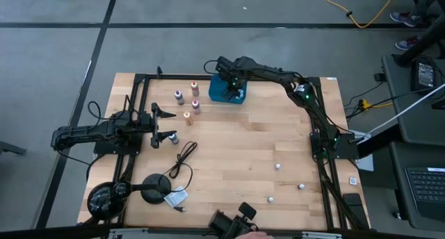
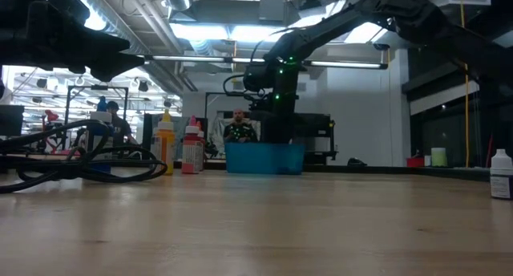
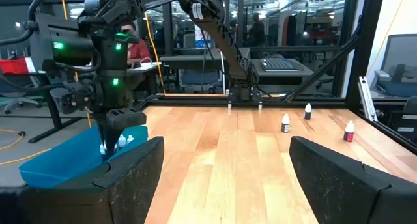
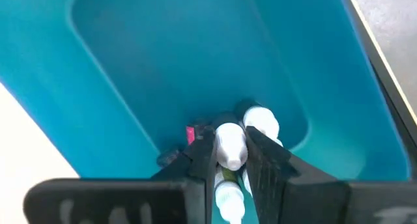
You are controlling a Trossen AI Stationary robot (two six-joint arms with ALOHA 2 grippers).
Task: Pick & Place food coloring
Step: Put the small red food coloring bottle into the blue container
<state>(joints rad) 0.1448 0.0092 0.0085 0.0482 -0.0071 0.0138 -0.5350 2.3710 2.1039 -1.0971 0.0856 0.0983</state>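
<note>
My right gripper (image 4: 231,160) reaches down into the teal tray (image 1: 221,94) at the table's far side and is shut on a small white-capped food coloring bottle (image 4: 229,146). Several more bottles lie in the tray by it, some white-capped (image 4: 262,123) and one with red (image 4: 190,134). Several colored bottles (image 1: 188,103) stand on the table left of the tray. Three whitish bottles (image 1: 277,166) stand toward the near right. My left gripper (image 1: 167,124) is open and empty at the table's left, a bottle (image 1: 172,137) beside it. My right gripper pinches the bottle's white cap (image 4: 229,152) between its two fingers. The fingers come from above, pointing down into the tray, and the bottle lies along them with its body past their tips. Whether the bottle touches the tray floor, I cannot tell.
A black cable (image 1: 182,159) and a round black base (image 1: 158,185) lie near the table's front left. A black frame (image 1: 139,93) runs along the table's left and right edges. In the low view, people sit in the room behind the tray (image 2: 239,127).
</note>
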